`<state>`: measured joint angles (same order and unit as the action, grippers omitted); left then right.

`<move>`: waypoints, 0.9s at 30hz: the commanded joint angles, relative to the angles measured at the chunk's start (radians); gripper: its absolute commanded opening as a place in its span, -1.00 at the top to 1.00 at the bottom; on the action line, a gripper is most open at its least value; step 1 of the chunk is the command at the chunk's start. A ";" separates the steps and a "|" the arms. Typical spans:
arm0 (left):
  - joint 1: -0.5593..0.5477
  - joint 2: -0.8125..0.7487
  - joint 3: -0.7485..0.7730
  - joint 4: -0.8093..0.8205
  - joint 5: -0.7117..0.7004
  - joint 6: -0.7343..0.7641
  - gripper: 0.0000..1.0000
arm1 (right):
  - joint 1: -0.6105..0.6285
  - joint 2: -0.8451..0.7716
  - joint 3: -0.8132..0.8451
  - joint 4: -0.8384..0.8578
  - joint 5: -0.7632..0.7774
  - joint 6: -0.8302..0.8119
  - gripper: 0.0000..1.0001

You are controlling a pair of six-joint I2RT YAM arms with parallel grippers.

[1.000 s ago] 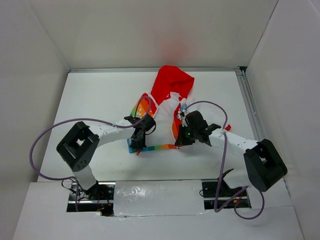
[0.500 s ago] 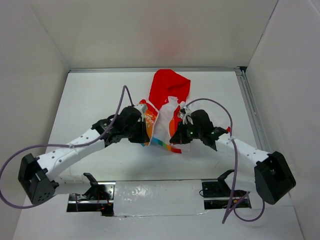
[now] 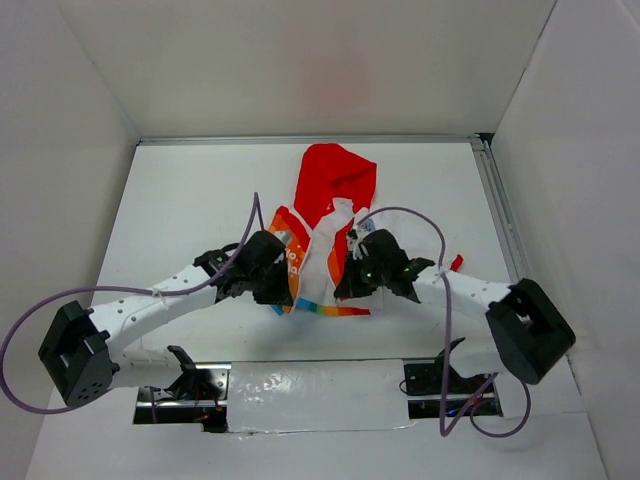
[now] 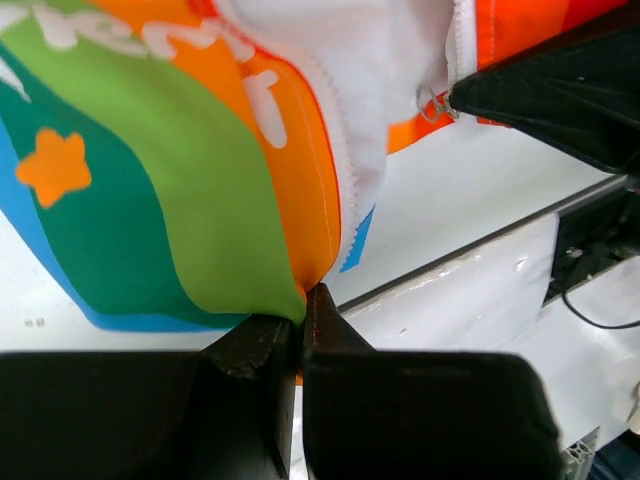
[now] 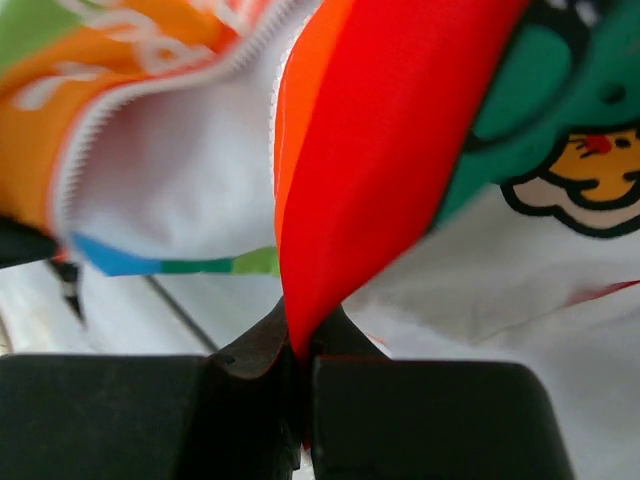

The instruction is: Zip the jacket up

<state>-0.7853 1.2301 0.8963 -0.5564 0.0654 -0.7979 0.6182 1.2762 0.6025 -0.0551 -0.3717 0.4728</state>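
The jacket (image 3: 325, 205) lies open at mid table, red hood at the far end, white lining showing between two rainbow panels. My left gripper (image 3: 276, 288) is shut on the left panel's green and orange fabric (image 4: 200, 190), pinched at its lower fold. My right gripper (image 3: 350, 283) is shut on a fold of the right panel's red fabric (image 5: 390, 150). The white zipper teeth (image 4: 340, 170) run along the left panel's edge. A metal zipper pull (image 4: 432, 102) shows on the right panel's edge beside my right gripper. A cartoon print (image 5: 585, 165) shows in the right wrist view.
White walls enclose the table on three sides. A metal rail (image 3: 500, 215) runs along the right side. The shiny front strip (image 3: 315, 385) lies at the near edge between the arm bases. Purple cables (image 3: 250, 215) loop over both arms.
Both grippers have drawn the jacket toward the near edge, bringing its two front panels closer together. The left arm's elbow has swung out to the left.
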 commanded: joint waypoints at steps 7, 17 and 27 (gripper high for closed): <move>-0.038 0.005 0.010 -0.110 -0.021 -0.107 0.88 | 0.124 0.310 0.163 -0.103 0.211 0.111 1.00; -0.068 -0.139 0.188 -0.355 -0.059 -0.187 0.64 | 0.042 0.575 0.347 -0.387 0.413 0.222 1.00; -0.063 -0.152 0.122 -0.263 -0.055 -0.172 0.80 | -0.106 0.545 0.384 -0.362 0.409 0.124 1.00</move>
<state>-0.8433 1.0607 1.0355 -0.8417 0.0017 -0.9722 0.5354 1.7763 1.0008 -0.3183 -0.1585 0.7044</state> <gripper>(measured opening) 0.136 0.023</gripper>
